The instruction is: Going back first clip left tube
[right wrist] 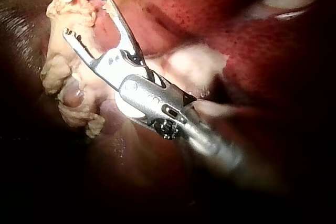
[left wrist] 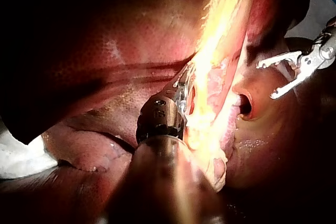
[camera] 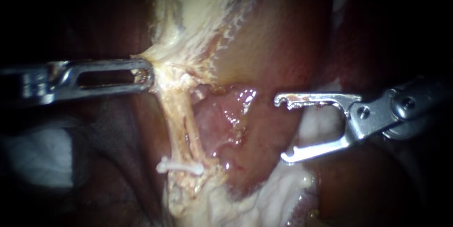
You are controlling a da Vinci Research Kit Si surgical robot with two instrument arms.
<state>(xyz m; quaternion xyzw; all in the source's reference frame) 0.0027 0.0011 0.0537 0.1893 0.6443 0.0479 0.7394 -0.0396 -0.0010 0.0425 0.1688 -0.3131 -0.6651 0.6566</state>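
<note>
A pale stretched tube (camera: 179,118) runs down from the gallbladder (camera: 198,14), and a white clip (camera: 181,166) sits across its lower end. My left instrument (camera: 144,73) comes in from the left, its slotted jaws shut on the tissue at the gallbladder's neck, pulling it taut; the left wrist view shows this grip (left wrist: 181,90). My right instrument (camera: 282,128) stands to the right of the tube and apart from it. Its hooked jaws are wide open and empty, as the right wrist view (right wrist: 86,17) and the left wrist view (left wrist: 273,80) also show.
Dark red liver (camera: 288,43) lies behind and to the right. Wet pink tissue (camera: 231,113) fills the space between the tube and my right instrument. Pale fatty tissue (camera: 264,194) lies below.
</note>
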